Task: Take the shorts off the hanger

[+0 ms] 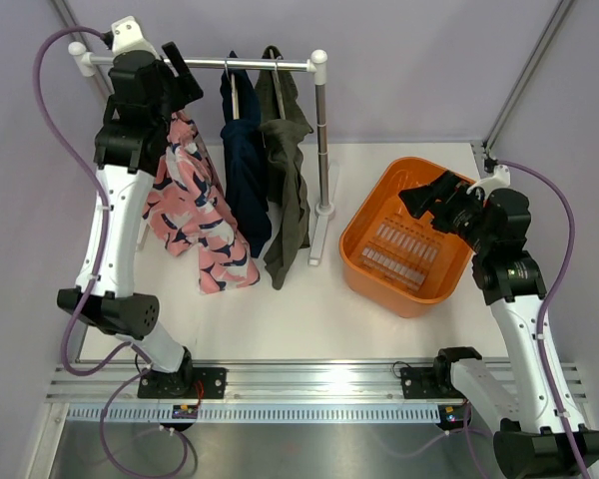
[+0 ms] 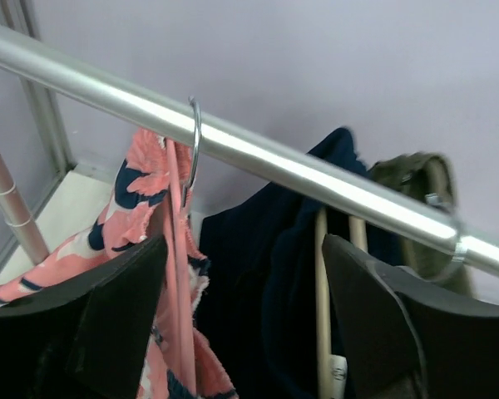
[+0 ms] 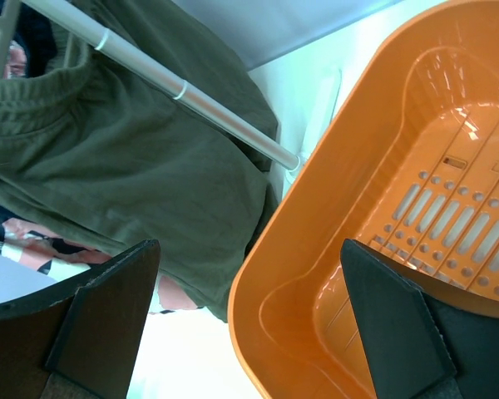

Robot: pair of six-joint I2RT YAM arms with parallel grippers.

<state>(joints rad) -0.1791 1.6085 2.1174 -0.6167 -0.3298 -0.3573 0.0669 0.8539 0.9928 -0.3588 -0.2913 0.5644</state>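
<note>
The white tabletop (image 1: 309,299) carries a clothes rail (image 1: 250,64) and an orange basket (image 1: 364,249). The basket lies just under the right claw (image 3: 249,249), whose fingers stand wide apart on nothing. All three garments hang from the rail. The pink shorts (image 2: 137,195) are just ahead of the left claw (image 2: 245,249), by its left finger. The navy shorts (image 2: 258,274) are ahead between its fingers, and the olive shorts (image 2: 407,170) are past its right finger. This claw is also apart, gripping nothing.

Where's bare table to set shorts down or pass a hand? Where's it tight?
Free: table strip between the hanging hems and the base rail; narrow gap between rack post and orange basket; the basket is empty. Crowded: at the bar, pink shorts, navy shorts, olive shorts hang packed, left gripper beside them.
</note>
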